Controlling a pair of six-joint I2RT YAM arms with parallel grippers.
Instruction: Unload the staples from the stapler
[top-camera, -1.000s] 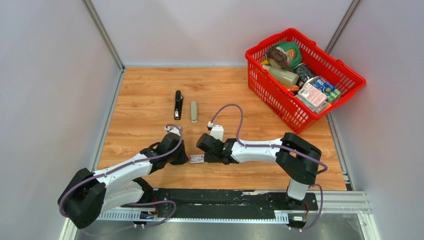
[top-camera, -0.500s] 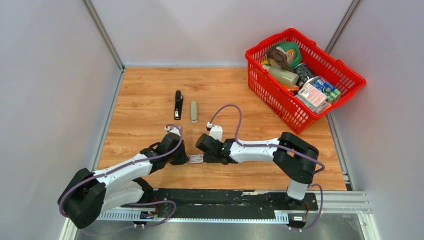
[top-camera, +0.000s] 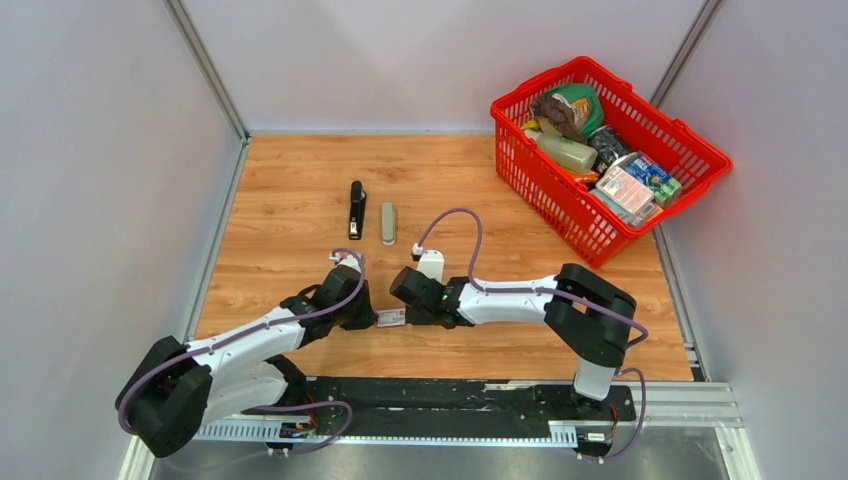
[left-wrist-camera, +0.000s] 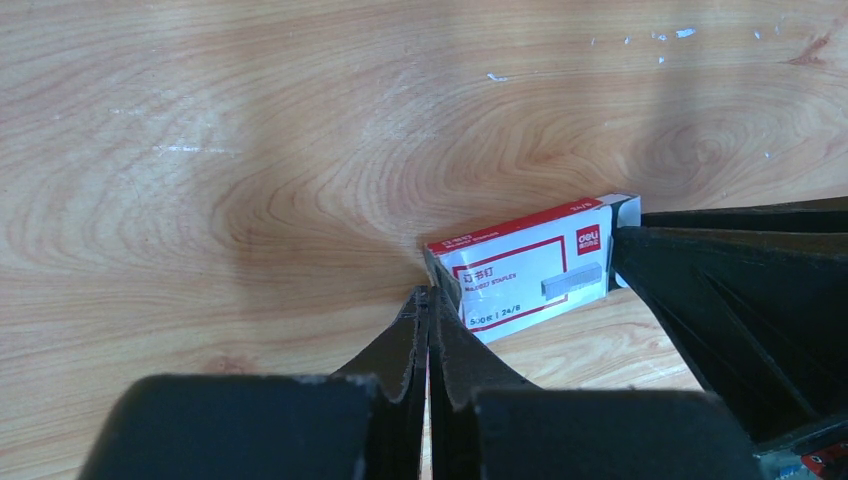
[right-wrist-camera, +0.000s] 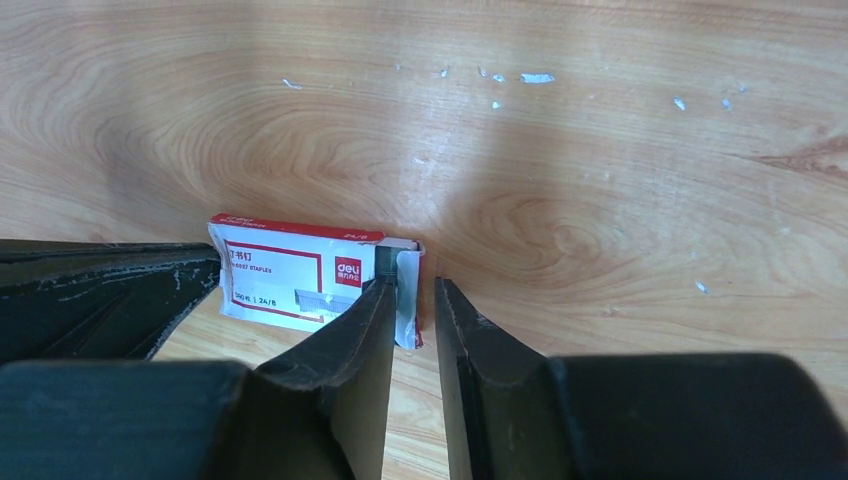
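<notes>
The black stapler lies closed on the wooden table, far from both grippers. No staples show in any view. A small red-and-white box lies between the two grippers. My left gripper is shut, and its tips touch the corner of the box. My right gripper is narrowly open. The white end flap of the box stands in that gap, against the left finger, with a gap to the other finger.
A pale grey oblong object lies just right of the stapler. A red basket full of groceries stands at the back right. Small pale flecks dot the wood beyond the box.
The right arm has crept slightly left against the box, which has shifted a touch toward the left gripper. The left arm has stayed put.
</notes>
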